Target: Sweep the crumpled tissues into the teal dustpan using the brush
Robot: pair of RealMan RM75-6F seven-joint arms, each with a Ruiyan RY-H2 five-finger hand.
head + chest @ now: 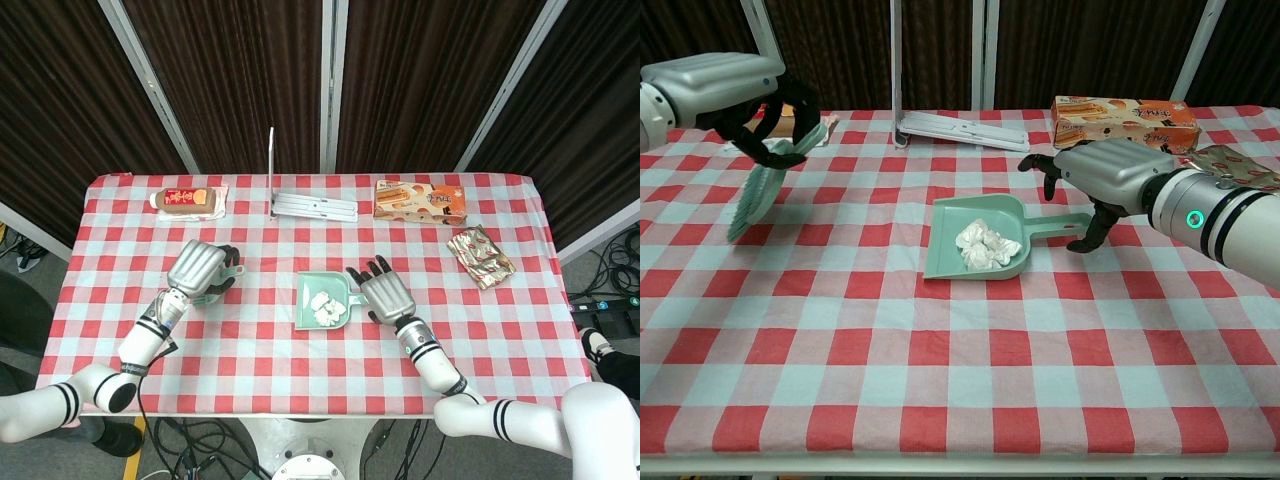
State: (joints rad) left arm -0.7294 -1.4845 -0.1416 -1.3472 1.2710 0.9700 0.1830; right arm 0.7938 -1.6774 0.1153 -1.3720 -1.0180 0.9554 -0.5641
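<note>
The teal dustpan (310, 286) (950, 232) lies flat on the checked cloth at mid-table. The crumpled tissues (325, 305) (988, 247) sit inside it. My right hand (385, 293) (1110, 180) arches over the end of the pan's handle (1055, 222) with its fingers spread, and I see no grip on it. Far off to the left, my left hand (200, 268) (760, 110) grips the teal brush (758, 188), which hangs bristles-down just above the cloth. In the head view the hand hides the brush.
Along the back edge lie a brown bottle with a red label, a metal bracket with an upright post (315, 206) (960, 128) and a biscuit box (420, 200) (1127, 120). A foil packet (480, 256) (1230, 165) lies at the right.
</note>
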